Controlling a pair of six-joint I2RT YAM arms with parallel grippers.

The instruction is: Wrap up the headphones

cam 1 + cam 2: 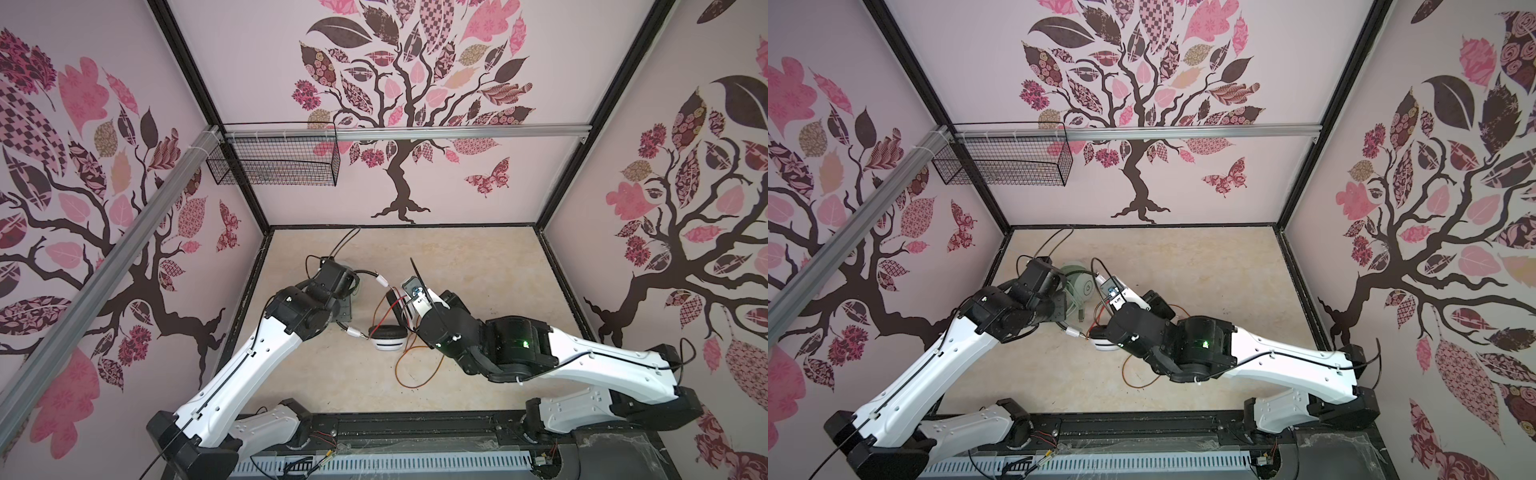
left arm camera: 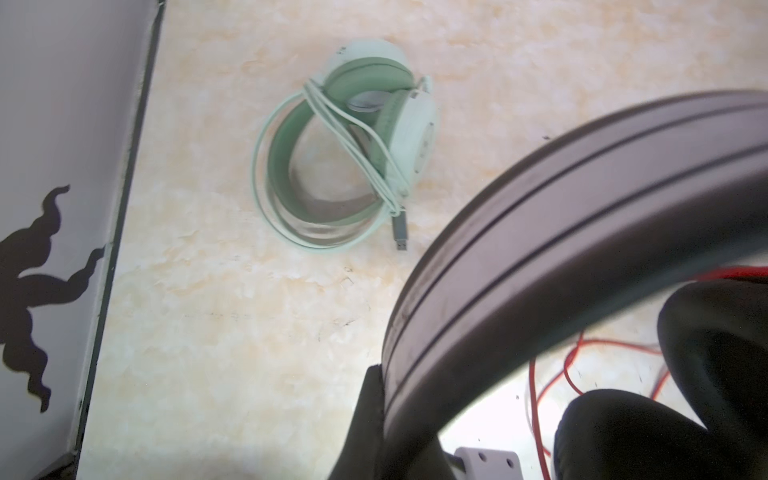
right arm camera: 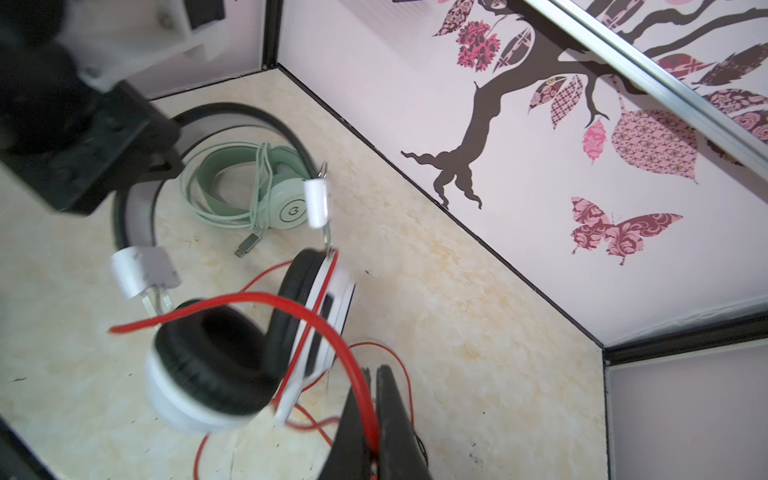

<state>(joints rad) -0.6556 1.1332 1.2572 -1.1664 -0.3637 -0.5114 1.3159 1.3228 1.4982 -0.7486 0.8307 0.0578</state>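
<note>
Two headsets are on your table point(image 1: 457, 266). Your mint-green headset point(image 2: 415, 133) lies flat at the far left of the surface, just beside the left arm's wrist. Its pale green cable point(image 2: 357, 137) is wound across the band and the ear cups. The USB plug point(image 2: 400, 237) at the cable's end sticks out onto the bare table.

Your white and black headset point(image 3: 208, 365) is in the middle of the table, between the two arms and just right of the green one. Your left gripper point(image 2: 388, 399) is clamped on its headband point(image 2: 540, 232), with the fingers closed tight against the band, which arches away from them. The two ear cups sit below the band, a little apart, with their black pads turned inward. You cannot tell whether either cup touches the table.

Your right gripper point(image 3: 373, 374) has its fingers pinched together on the orange-red cable point(image 3: 266, 297). That cable arcs over the nearer cup and runs down into the closed tips. The rest of it lies in loose loops on the table, near and to the right of the cups, partly under the right arm's wrist.
</note>
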